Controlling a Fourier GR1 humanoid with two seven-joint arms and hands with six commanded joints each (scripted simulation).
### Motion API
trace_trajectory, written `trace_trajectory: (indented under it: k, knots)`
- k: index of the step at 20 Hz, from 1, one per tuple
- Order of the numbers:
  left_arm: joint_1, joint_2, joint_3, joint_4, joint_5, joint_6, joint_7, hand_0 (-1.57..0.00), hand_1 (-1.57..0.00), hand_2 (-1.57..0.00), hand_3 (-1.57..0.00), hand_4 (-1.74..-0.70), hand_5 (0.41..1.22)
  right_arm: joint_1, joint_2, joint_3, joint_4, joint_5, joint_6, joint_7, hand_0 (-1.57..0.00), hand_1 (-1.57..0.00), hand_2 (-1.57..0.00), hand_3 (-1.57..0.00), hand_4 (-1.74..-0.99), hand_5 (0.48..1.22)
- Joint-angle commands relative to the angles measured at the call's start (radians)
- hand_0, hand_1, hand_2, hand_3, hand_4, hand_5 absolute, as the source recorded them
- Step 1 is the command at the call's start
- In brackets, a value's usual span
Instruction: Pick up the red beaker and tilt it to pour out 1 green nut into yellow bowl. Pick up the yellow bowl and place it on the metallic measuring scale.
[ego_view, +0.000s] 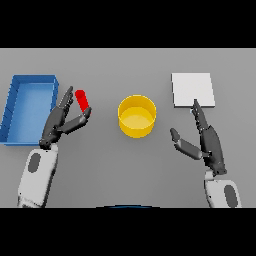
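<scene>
The left hand (62, 121), at left centre of the frame, has its fingers straight and its thumb touching the upright red beaker (82, 100). Right of it, mid-frame, sits the yellow bowl (136, 116). The right hand (205, 137) spreads wide, fingertips reaching the metallic scale (193, 89) at upper right. A blue tray (27, 107) lies far left.

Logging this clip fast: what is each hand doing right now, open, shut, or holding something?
Left hand: at the red beaker, thumb at its lower end; a closed grip cannot be told.
Right hand: open, holding nothing.
</scene>
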Motion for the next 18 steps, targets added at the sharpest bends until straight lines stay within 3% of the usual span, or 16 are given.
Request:
trace_trajectory:
  k: [1, 10, 14, 18]
  knots:
    - [-0.027, 0.001, 0.007, 0.020, 0.003, 0.000, 0.002, 0.00, 0.00, 0.00, 0.00, -1.19, 0.641, -0.009, 0.003, -0.001, 0.012, 0.008, -0.007, 0.007, 0.00, 0.00, 0.00, 0.00, -1.222, 0.626]
    - [-0.191, -0.014, 0.027, 0.237, -0.051, 0.054, -0.032, 0.00, 0.00, 0.00, 0.00, -1.20, 0.671, 0.009, 0.002, -0.009, -0.002, -0.014, 0.001, -0.002, 0.00, 0.00, 0.00, 0.00, -1.238, 0.638]
    - [-0.244, -0.027, 0.062, 0.328, -0.029, 0.060, -0.104, 0.00, 0.00, 0.00, 0.00, -1.25, 0.695, 0.000, 0.003, -0.014, -0.006, -0.016, -0.006, 0.039, 0.00, 0.00, 0.00, 0.00, -1.245, 0.642]
    - [-0.283, -0.059, 0.111, 0.421, 0.014, 0.064, -0.182, 0.00, -0.01, -0.05, -0.04, -1.33, 0.738, 0.000, 0.001, -0.015, -0.002, -0.015, -0.004, 0.021, 0.00, 0.00, 0.00, 0.00, -1.244, 0.644]
